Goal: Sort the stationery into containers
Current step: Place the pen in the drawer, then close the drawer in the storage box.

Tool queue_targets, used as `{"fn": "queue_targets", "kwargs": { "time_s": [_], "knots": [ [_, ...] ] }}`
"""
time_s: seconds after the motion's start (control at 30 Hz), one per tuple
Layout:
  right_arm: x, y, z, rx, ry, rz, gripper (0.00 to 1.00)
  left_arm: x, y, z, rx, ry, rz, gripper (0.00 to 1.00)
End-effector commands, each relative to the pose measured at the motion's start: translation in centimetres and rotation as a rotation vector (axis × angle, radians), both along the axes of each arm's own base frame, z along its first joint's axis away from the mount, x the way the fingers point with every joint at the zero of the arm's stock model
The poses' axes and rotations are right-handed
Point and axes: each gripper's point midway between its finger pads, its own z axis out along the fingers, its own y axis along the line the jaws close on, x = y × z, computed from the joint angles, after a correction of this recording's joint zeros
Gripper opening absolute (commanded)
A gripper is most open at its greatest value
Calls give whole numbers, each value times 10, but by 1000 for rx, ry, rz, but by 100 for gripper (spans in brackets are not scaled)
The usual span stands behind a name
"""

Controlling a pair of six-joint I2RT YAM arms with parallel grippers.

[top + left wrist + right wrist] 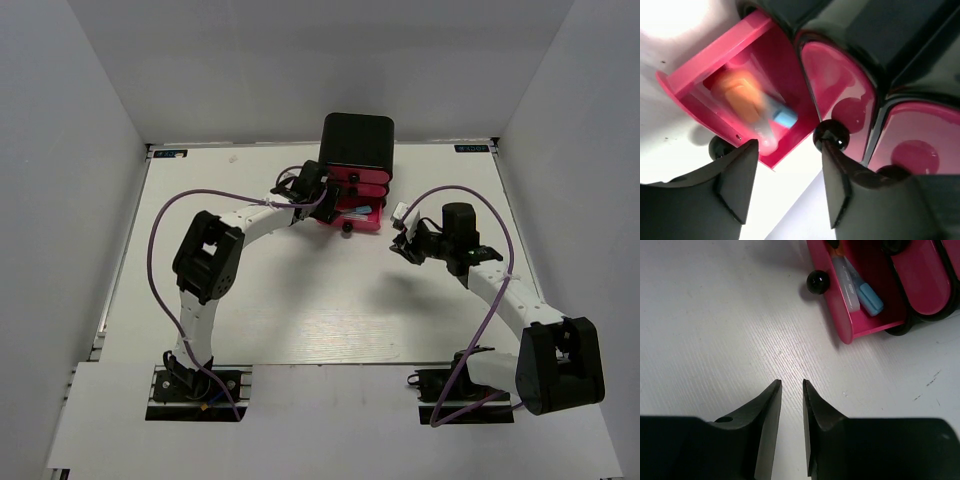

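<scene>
The fingers (737, 175) of the left gripper (788, 146) are standing apart and holding nothing, the black knob (832, 136) of the middle drawer (830, 70) sitting just beside one fingertip; next to it the bottom drawer (715, 50) is standing open, with an orange tube (740, 97) and a blue tube (786, 117) lying inside. The right gripper (791, 385) is hovering over the table (715, 330) near this open drawer, its fingers nearly together with a thin empty gap. The black box (357, 138) is standing at the middle of the far edge.

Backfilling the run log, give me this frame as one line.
bottom drawer: open, holds orange tube, blue tube | left gripper: open at middle drawer knob | right gripper: narrow gap, empty, above table
</scene>
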Motion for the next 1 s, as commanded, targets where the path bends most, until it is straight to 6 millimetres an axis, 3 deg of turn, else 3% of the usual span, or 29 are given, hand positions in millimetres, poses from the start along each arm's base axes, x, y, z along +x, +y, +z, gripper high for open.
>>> {"fn": "queue_targets", "kwargs": {
  "time_s": [0.0, 0.13, 0.23, 0.27, 0.33, 0.43, 0.47, 0.5, 0.53, 0.57, 0.6, 0.63, 0.67, 0.7, 0.73, 0.8, 0.87, 0.97],
  "knots": [
    [4, 1, 11, 17, -44, 6, 30, 11, -4, 33, -63, -69, 8, 68],
    [4, 2, 10, 21, -41, 14, 30, 8, -7, 42, -86, -77, -9, 72],
    [4, 3, 10, 20, -39, 18, 30, 5, -8, 65, -124, -120, -18, 72],
    [4, 2, 10, 19, -40, 17, 30, 1, -4, 61, -111, -115, -25, 72],
    [4, 3, 10, 18, -41, 19, 31, -4, -4, 81, -123, -164, -52, 68],
    [6, 3, 14, 27, -69, 16, 39, -21, 0, 91, -100, -223, -112, 53],
    [9, 4, 26, 53, -109, 4, 43, -25, 1, 96, -78, -270, -153, 46],
    [6, 3, 21, 58, -102, -1, 48, -35, 2, 88, -52, -276, -182, 41],
    [10, 6, 33, 99, -137, -17, 64, -39, 5, 101, -32, -340, -213, 36],
    [10, 6, 30, 107, -126, -26, 84, -49, 10, 87, -1, -343, -251, 33],
    [11, 6, 31, 116, -121, -33, 90, -58, 9, 88, 4, -378, -306, 30],
    [12, 7, 20, 132, -56, -64, 90, -60, 6, 106, 15, -505, -369, 23],
    [16, 8, 21, 138, -36, -67, 90, -71, 9, 90, 36, -520, -418, 20],
    [17, 11, 24, 145, 3, -64, 90, -73, 8, 89, 50, -557, -452, 20],
    [19, 14, 13, 142, 78, -58, 90, -76, 13, 76, 105, -531, -473, 21],
    [19, 16, 10, 159, 124, -60, 90, -83, 11, 58, 155, -511, -537, 23],
    [23, 18, 15, 174, 110, -60, 83, -95, 15, 27, 168, -438, -568, 28],
    [25, 18, 17, 177, 109, -63, 68, -103, 17, 10, 144, -416, -563, 39]
  ]
}}
